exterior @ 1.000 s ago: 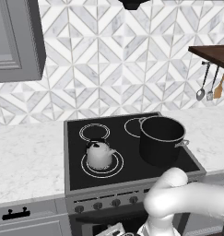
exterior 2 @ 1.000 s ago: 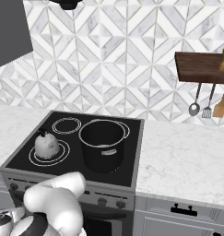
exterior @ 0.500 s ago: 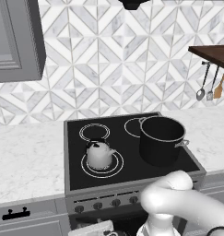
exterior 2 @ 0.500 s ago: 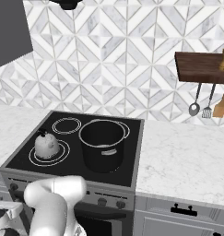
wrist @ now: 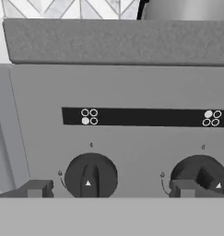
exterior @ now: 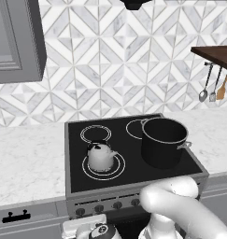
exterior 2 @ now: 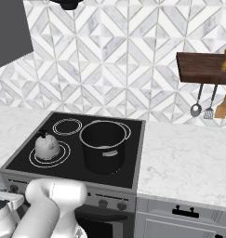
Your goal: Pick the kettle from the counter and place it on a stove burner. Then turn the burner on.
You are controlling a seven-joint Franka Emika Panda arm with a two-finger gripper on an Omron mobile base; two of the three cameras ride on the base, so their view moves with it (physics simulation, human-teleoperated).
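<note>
On the left lies the pale white-grey marbled stone counter (exterior: 26,163), smooth and flat, with grey cabinet fronts below it. Set into it is a black glass cooktop (exterior: 133,161), glossy and marked with thin white rings. On the front left marking, the large stove burner of two concentric rings (exterior: 103,167), stands the small squat rounded silver-grey kettle (exterior: 100,156); it sits upright with a dark lid knob, an arched handle and a short spout. Behind it is a smaller double-ring circle (exterior: 95,134), bare. To the right stands a large black cylindrical pot (exterior: 163,141) with small side handles; it has no lid, and its inside looks dark, with contents that cannot be made out. Farther right a brown wooden shelf (exterior 2: 202,67) carries hanging utensils: a metal ladle, a slotted turner and a wooden spatula.

In the hand view the gripper (wrist: 109,189) faces the stove's matte grey front panel (wrist: 132,87). Its two dark fingertips (wrist: 37,188) stand wide apart and hold nothing. A round black knob with a white triangle mark (wrist: 91,176) sits between them, and a second black knob (wrist: 199,174) lies partly behind the right tip. Above the knobs runs a black strip (wrist: 145,117) with small white circle symbols.
</note>
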